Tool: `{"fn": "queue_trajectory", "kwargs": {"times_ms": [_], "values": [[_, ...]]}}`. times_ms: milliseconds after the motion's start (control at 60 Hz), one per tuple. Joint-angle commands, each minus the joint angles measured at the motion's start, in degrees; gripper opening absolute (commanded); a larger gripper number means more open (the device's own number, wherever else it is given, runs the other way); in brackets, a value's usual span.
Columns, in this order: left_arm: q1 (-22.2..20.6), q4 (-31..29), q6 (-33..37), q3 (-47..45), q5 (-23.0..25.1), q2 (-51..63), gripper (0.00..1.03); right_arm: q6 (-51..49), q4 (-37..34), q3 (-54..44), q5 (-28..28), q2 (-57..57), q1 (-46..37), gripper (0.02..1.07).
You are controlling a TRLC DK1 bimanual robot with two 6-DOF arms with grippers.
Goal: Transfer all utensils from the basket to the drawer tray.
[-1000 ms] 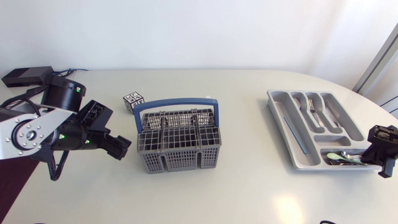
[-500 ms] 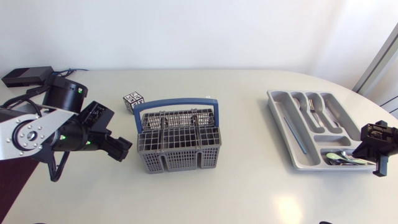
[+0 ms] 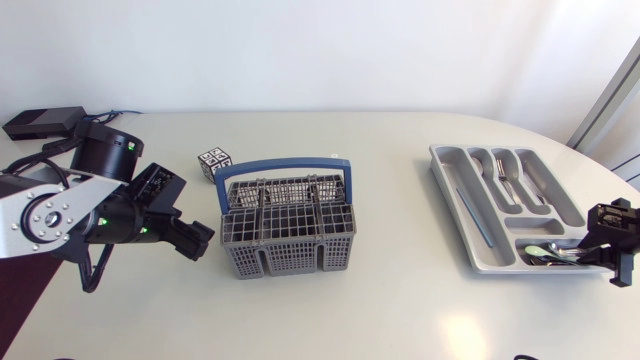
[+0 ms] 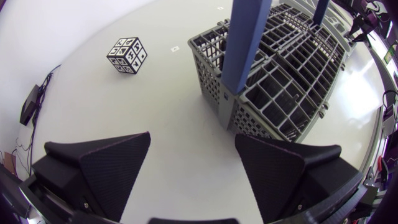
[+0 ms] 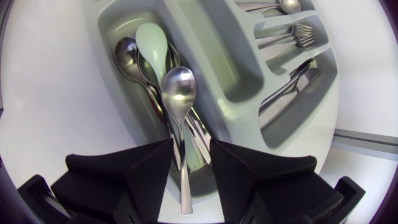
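White desk [image 3: 380,300] under both my arms. My right end effector [image 5: 189,146] stands parted round a steel spoon [image 5: 179,93] lying on others in the drawer tray [image 5: 208,59] — pulling back crooked, I could drag it out. Left end effector [image 4: 193,140] gapes empty before the basket [image 4: 292,68].

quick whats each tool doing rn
left tool: open, empty
right tool: open, spoon in the gap, not clamped

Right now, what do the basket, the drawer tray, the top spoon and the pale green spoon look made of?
Basket: matte grey plastic lattice, blue handle. Drawer tray: smooth grey plastic, probably, with moulded rounded walls. Top spoon: polished metal, mirror glints. Pale green spoon: opaque, dull; likely plastic or ceramic.
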Motion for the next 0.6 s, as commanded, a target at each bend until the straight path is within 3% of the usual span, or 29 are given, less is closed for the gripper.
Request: {"fn": "queue_trajectory", "kwargs": {"times_ms": [0,200,583], "values": [[-0.2,-0.6,0.1,0.3,0.2,0.0,0.96,-3.0,-0.3,1.5,0.7,2.6,-0.6,0.39],[-0.4,-0.5,-0.1,0.3,0.2,0.1,0.96,-6.3,-1.9,2.1,1.0,3.3,-0.5,0.07],[-0.5,-0.5,-0.1,0.5,0.2,0.3,0.96,-6.9,-2.1,0.8,-0.4,0.8,1.2,0.07]]}}
